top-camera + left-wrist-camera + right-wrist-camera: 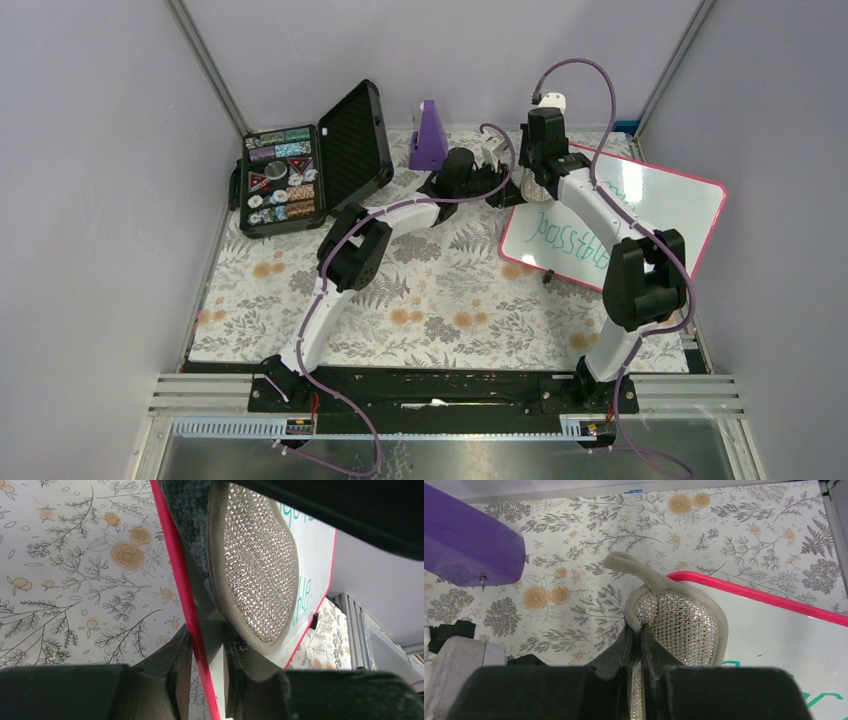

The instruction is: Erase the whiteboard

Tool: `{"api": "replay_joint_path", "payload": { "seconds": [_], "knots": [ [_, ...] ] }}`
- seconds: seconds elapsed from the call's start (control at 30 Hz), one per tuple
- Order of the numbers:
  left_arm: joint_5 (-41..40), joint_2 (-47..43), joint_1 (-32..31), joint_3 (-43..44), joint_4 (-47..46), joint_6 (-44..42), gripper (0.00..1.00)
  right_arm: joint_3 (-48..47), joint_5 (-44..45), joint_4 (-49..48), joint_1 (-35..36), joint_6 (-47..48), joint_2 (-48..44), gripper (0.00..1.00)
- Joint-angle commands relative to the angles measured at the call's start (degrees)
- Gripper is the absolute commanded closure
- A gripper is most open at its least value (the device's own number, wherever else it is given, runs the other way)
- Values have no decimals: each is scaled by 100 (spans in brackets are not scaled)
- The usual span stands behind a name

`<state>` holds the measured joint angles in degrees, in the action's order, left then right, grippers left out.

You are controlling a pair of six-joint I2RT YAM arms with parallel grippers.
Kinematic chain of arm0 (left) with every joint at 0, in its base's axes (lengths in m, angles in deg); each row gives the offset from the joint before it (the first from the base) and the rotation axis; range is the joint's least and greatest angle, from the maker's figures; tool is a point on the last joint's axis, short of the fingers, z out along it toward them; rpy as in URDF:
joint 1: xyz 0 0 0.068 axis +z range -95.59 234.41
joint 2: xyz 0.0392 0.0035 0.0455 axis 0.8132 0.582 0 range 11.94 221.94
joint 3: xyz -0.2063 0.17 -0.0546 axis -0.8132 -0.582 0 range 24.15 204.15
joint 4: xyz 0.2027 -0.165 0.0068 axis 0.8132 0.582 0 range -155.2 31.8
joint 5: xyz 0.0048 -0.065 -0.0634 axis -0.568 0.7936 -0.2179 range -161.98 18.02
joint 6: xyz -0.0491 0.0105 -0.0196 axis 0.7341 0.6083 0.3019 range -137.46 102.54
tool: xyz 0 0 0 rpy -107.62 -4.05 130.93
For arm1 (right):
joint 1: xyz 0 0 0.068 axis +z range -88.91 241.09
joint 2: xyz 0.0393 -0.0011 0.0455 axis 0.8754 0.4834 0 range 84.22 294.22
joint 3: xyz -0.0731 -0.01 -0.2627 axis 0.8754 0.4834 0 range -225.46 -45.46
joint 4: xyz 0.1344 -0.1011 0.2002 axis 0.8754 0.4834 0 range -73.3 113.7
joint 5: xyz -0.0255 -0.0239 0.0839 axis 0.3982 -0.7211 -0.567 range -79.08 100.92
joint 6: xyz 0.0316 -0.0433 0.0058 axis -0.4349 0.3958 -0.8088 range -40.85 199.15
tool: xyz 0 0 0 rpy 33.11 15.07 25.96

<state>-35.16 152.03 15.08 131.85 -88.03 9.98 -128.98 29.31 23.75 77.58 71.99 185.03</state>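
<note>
The whiteboard (655, 215) lies at the right, white with a pink-red frame and green handwriting (570, 243). My left gripper (503, 190) is shut on its left edge; in the left wrist view the pink frame (187, 605) runs between the fingers (170, 672). My right gripper (532, 178) is shut on the rim of a grey oval sponge (684, 622) with a glittery face. It holds the sponge over the board's far left corner (754, 592). The sponge also shows in the upper middle of the left wrist view (255, 565).
A purple wedge-shaped object (430, 137) stands at the back, also in the right wrist view (469, 547). An open black case (310, 165) with small items sits at the back left. Grey walls close in both sides. The flowered cloth (420, 300) covers the table.
</note>
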Motion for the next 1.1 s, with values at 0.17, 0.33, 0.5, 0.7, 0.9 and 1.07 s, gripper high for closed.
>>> {"api": "replay_joint_path", "payload": {
  "seconds": [0.17,0.33,0.5,0.7,0.9,1.07],
  "knots": [
    [-797,-316,-154,-284,-194,-906,100,425,110,-321,-644,-850,-313,100],
    [-807,-295,-170,-275,-196,-920,100,731,728,-29,-1099,-911,-705,100],
    [-834,-312,-177,-284,-157,-987,100,881,1098,37,-1163,-784,-918,100],
    [-887,-342,-201,-302,-112,-1078,100,616,61,-165,-963,-718,-411,100],
    [-926,-375,-224,-326,-94,-1136,100,-412,-555,83,-197,-557,483,100],
    [-957,-393,-221,-346,-103,-1144,100,-316,-758,-68,-190,-834,446,100]
  ]
}}
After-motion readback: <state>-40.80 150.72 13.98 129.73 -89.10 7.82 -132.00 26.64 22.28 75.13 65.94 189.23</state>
